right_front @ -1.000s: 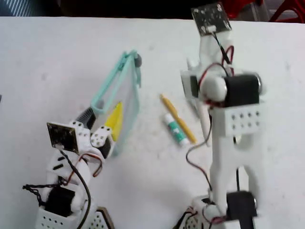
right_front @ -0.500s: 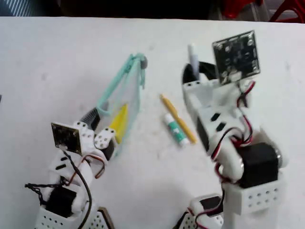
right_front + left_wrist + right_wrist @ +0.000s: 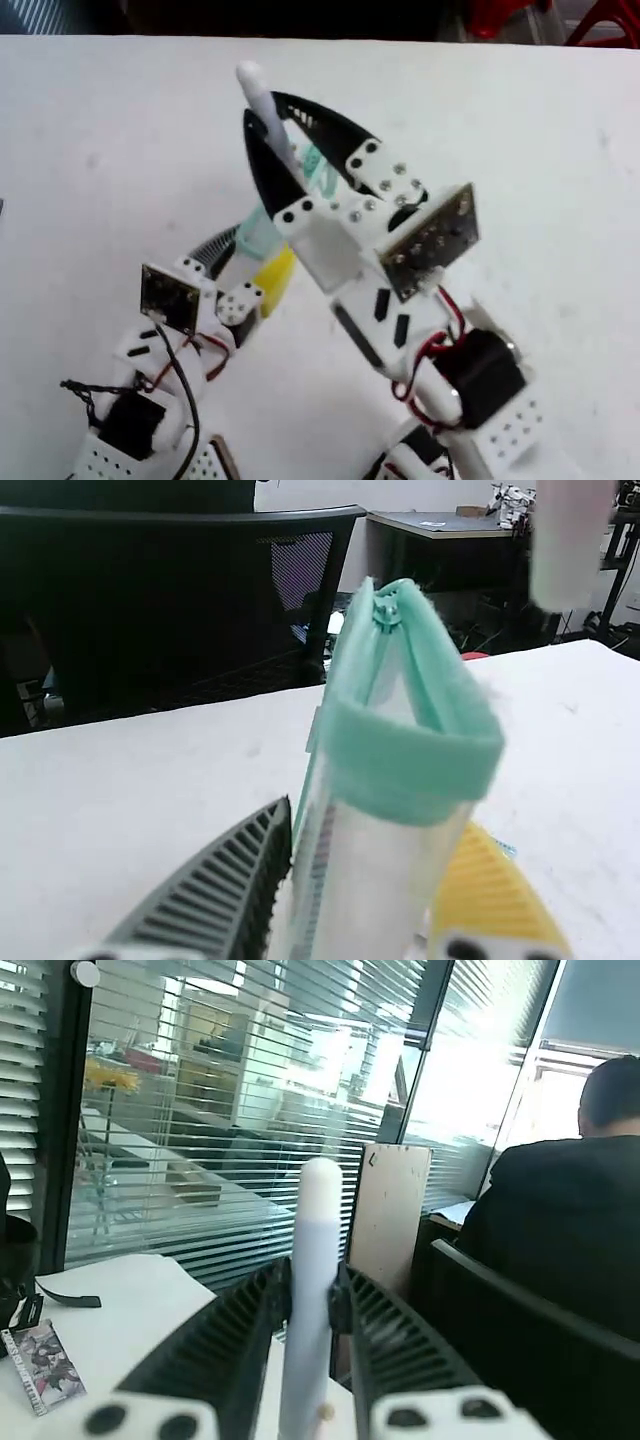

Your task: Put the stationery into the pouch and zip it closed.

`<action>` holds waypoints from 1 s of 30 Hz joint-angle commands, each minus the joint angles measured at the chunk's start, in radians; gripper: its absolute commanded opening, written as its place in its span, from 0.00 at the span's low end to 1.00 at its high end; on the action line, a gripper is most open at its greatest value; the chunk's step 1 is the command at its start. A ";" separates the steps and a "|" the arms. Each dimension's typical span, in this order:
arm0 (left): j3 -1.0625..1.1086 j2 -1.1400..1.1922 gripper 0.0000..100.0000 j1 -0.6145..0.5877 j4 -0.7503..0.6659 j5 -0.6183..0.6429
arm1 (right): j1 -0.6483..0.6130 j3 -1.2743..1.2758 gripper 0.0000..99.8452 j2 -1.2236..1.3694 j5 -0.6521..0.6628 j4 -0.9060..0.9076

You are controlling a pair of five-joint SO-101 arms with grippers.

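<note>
One clear pouch with a teal rim stands on edge left of centre in the high view, on the white table. Its mouth is parted along the top. The left gripper pinches the end of the pouch toward the lower left of the frame, between a dark finger and a yellow finger. At upper centre-left, the right gripper clamps a white pen between black fingers, with the pen's end pointing toward the frame's top.
</note>
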 commanded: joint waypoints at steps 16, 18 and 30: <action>-0.014 0.008 0.23 0.002 0.002 -0.009 | -0.070 0.135 0.02 0.084 0.006 -0.153; -0.014 0.008 0.23 0.002 0.002 -0.009 | -0.070 0.167 0.02 0.047 0.006 -0.130; -0.015 0.008 0.23 0.002 0.002 -0.011 | -0.019 0.232 0.02 -0.150 0.008 0.079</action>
